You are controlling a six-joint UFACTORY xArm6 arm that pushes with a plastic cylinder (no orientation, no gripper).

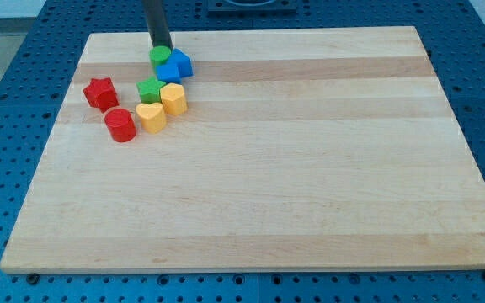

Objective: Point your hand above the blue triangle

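Wooden board [310,168]: my tip [162,48] at top-left, blue triangle [176,66] just below-right; no jaws.

No readable text, labels, numbers or signs anywhere.

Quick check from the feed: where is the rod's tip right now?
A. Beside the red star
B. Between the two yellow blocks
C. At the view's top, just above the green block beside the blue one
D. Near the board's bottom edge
C: my tip sits at the view's top edge of the cluster, directly above the green block, which adjoins the blue block.
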